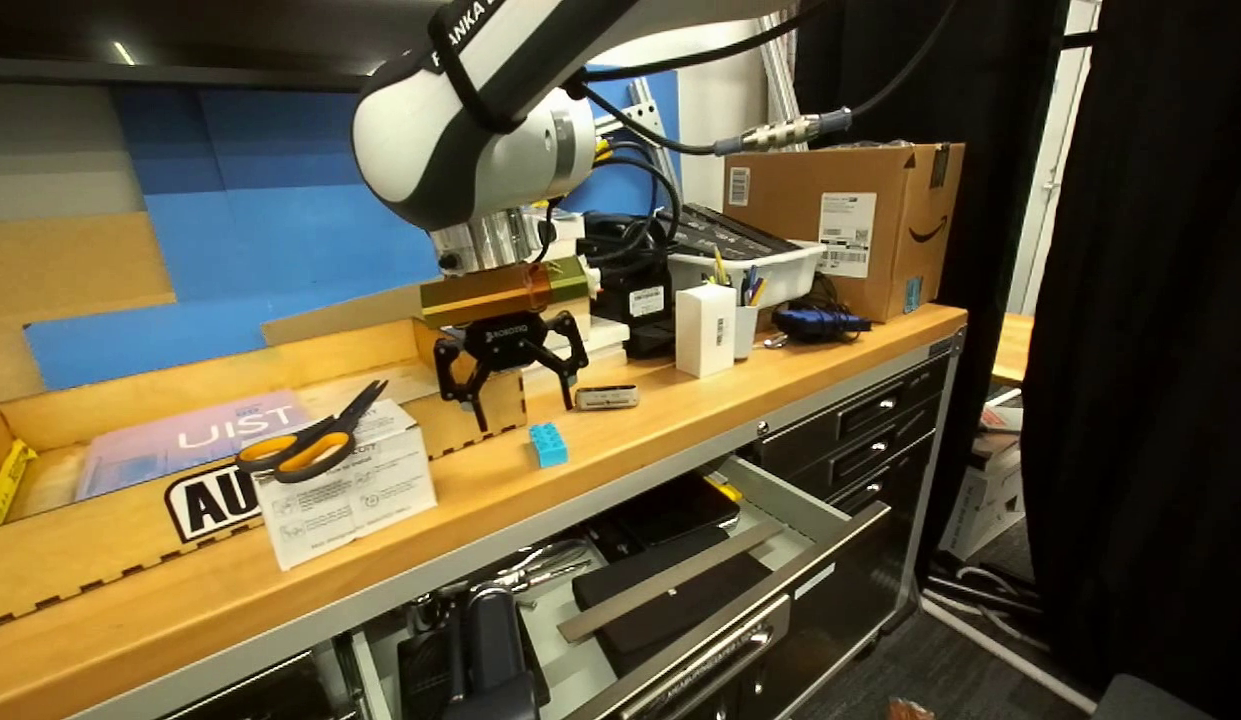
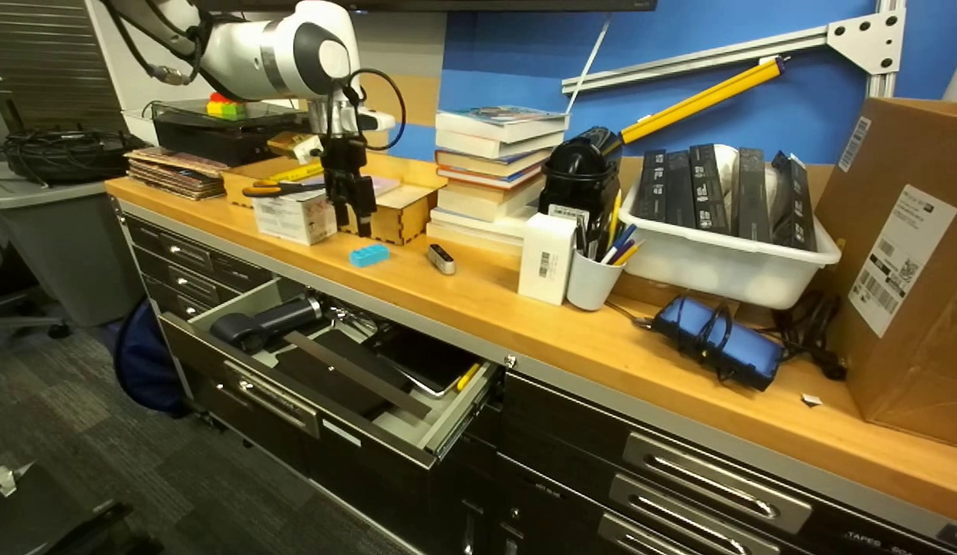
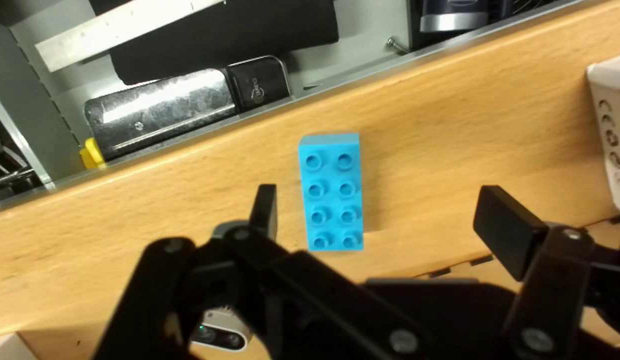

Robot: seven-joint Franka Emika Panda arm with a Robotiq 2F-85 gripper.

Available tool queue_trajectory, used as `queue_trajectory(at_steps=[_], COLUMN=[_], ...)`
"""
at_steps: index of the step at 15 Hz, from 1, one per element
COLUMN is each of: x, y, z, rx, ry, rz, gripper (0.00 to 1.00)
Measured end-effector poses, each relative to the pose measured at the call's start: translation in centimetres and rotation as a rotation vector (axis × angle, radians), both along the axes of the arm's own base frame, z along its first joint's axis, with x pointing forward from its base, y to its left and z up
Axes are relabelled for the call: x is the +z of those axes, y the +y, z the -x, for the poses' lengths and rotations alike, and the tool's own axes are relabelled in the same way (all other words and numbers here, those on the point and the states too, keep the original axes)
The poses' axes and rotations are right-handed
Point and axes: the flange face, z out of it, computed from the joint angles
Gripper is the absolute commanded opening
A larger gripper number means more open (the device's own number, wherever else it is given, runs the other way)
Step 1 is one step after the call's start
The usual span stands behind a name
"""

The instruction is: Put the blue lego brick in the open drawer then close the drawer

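Your blue brick lies on the wooden table in the wrist view, round bumps up, near the edge; call it the middle of your clock. Your claw is spread wide. One finger shows near nine o'clock, nearer the brick, and the other just past three, farther off. The drawer is pulled out, and you see it from about ten to one o'clock. In it are flat dark things, a long strip and a small yellow thing. A white box sits between two and three, and a little silver thing, partly behind the claw, sits near seven. In both exterior views, your claw points down above the table, and scissors with orange and black handles lie on the white box.
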Motion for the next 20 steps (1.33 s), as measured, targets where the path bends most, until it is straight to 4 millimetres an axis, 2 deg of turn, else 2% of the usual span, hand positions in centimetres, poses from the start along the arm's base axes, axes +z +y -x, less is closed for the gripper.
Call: queue_trajectory(at_steps=[3, 4, 5, 9, 13, 14, 17, 20], x=[-1.3, -1.9, -2.4, -3.9, -3.9, -3.9, -3.9, -3.9], y=[-1.5, -1.7, -1.8, -2.0, -2.2, -2.2, -2.5, -3.0], z=[-0.8, -1.0, -1.2, -1.5, -1.5, -1.4, -0.6, 1.7], rx=[-0.037, -0.049, -0.060, -0.089, -0.100, -0.104, -0.110, -0.119], ry=[0.010, 0.016, 0.021, 0.034, 0.037, 0.040, 0.076, 0.119], rz=[0.015, 0.018, 0.021, 0.024, 0.028, 0.029, 0.042, 0.042], gripper=[1.00, 0.75, 0.75, 0.42, 0.12, 0.16, 0.16, 0.16])
